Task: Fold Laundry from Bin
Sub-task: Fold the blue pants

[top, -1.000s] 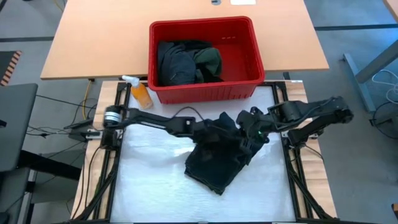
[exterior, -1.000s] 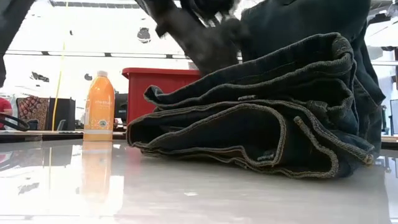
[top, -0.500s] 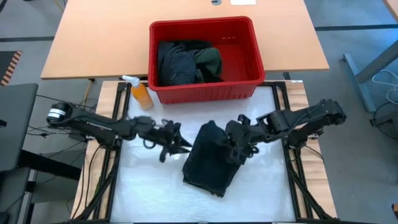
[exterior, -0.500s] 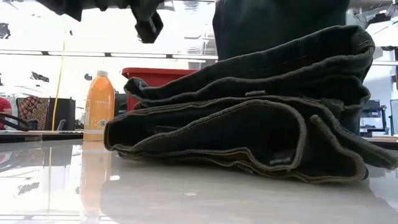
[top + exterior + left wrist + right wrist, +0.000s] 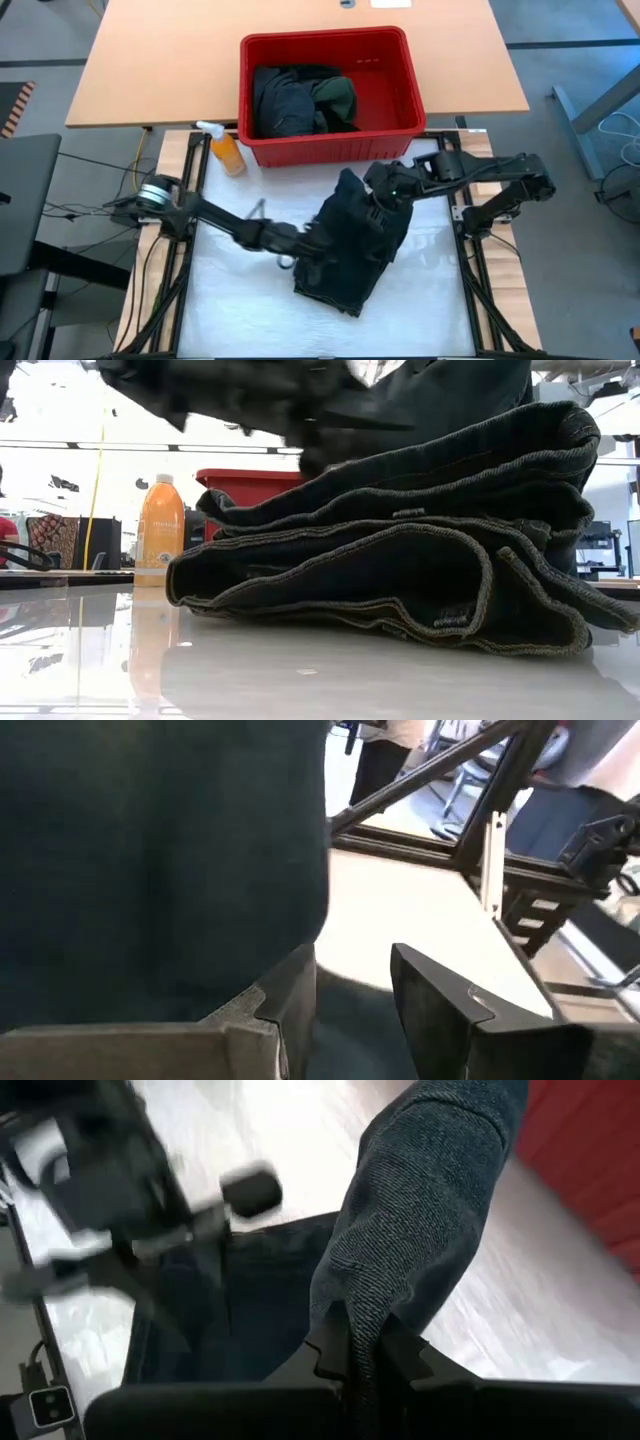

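Note:
A dark denim garment (image 5: 350,262) lies folded in several layers on the white table; the low view shows its stacked hems (image 5: 400,570). My right gripper (image 5: 385,195) is shut on the garment's far part. My left gripper (image 5: 300,248) is open at the garment's left edge, and dark cloth (image 5: 160,860) fills the space beside its fingers. The red bin (image 5: 415,90) stands at the far side and holds more dark and green laundry (image 5: 300,100). My right gripper pinches a fold of the dark cloth (image 5: 375,1295) between its two shut fingers, at the garment's far end. That part is raised off the pile, while the rest lies on the table. My left gripper stands beside the cloth; I cannot tell whether a finger (image 5: 285,1010) touches it.
An orange spray bottle (image 5: 225,150) stands on the table's far left corner beside the bin, and it also shows in the low view (image 5: 160,525). Bare white table lies left of and in front of the garment.
My left gripper drew back toward the table's left edge, away from the garment, then came back to its left edge. My right gripper swung toward the near edge, then toward the far edge, with the cloth it holds. The garment now lies in a folded pile, its edge slid left.

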`<state>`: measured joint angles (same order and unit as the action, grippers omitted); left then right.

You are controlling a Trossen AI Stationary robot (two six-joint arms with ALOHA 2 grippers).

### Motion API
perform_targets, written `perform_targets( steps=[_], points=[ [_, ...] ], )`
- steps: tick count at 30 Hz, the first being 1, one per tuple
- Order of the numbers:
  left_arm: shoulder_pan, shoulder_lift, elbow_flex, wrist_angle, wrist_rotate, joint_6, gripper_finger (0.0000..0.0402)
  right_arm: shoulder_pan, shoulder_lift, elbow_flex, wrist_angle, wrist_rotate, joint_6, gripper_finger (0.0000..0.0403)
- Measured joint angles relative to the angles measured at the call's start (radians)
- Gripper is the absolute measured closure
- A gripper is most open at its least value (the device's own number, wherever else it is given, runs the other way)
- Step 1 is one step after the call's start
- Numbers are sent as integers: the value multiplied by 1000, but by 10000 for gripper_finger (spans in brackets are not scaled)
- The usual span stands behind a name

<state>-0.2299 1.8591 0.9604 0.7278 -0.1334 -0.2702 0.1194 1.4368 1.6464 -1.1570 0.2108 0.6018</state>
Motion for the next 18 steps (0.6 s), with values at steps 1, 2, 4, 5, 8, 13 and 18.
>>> perform_targets(
  steps=[1, 2, 4, 5, 8, 13, 18],
  points=[
    [-1, 45, 49, 0, 10, -1, 281, -2, 0, 8, -5, 0, 0, 367],
    [-4, 85, 94, -3, 11, -1, 281, -4, 0, 17, -10, -1, 0, 367],
    [-6, 152, 182, -43, -49, -21, 283, -4, 0, 30, -27, -3, 1, 367],
    [-6, 175, 223, -77, -101, -49, 286, -4, 0, 36, -32, -3, 2, 367],
    [0, 213, 313, -229, -228, -105, 305, -4, 0, 52, -54, -3, 3, 367],
    [17, 275, 400, -247, -203, -18, 350, -2, 0, 71, -65, -4, 2, 367],
    [52, 386, 541, -270, -139, 20, 389, -2, 0, 88, -77, -14, 24, 367]
  ],
)
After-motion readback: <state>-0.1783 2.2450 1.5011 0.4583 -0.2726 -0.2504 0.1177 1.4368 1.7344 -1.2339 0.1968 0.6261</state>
